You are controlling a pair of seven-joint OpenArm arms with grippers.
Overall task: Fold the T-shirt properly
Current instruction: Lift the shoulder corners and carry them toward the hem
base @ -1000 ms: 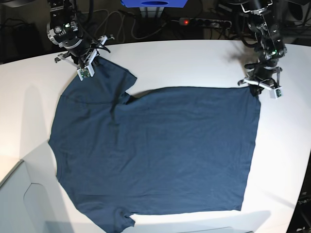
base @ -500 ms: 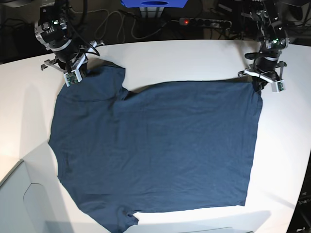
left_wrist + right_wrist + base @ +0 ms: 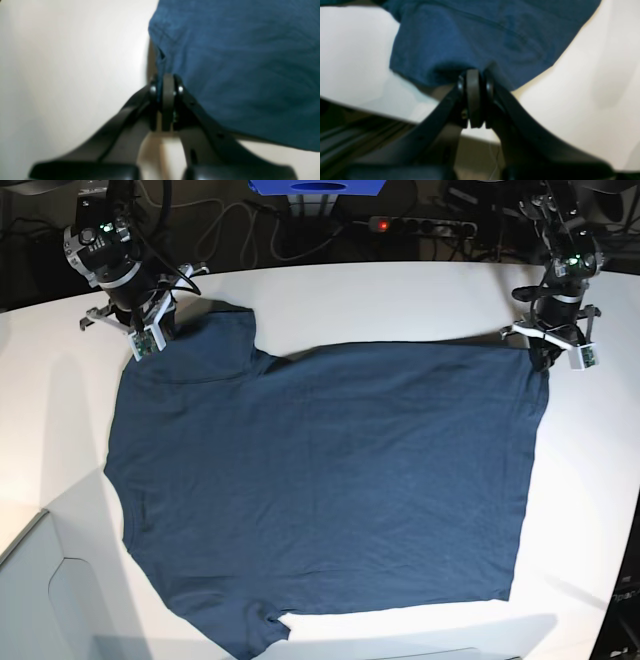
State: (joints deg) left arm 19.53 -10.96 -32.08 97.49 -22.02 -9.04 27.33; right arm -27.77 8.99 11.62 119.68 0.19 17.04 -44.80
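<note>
The dark navy T-shirt (image 3: 320, 480) lies on the white table (image 3: 400, 295) with its far edge held up, neck side to the left and hem to the right. My right gripper (image 3: 150, 332), at the far left of the base view, is shut on the edge of the far sleeve (image 3: 475, 32); its tips (image 3: 473, 77) pinch the cloth close to the table's edge. On the far right, my left gripper (image 3: 546, 356) is shut on the far hem corner. The left wrist view shows its tips (image 3: 168, 82) closed on the T-shirt's corner (image 3: 237, 62).
Behind the table run cables and a power strip (image 3: 420, 225) with a red light, and a blue object (image 3: 315, 188) stands at the back. A pale grey box (image 3: 40, 600) sits at the lower left. The table's far edge lies just behind both grippers.
Both grippers have moved higher, and the right one outward, holding the cloth. The T-shirt has been lifted higher at the far side and drawn tauter there, and its far edge is straighter.
</note>
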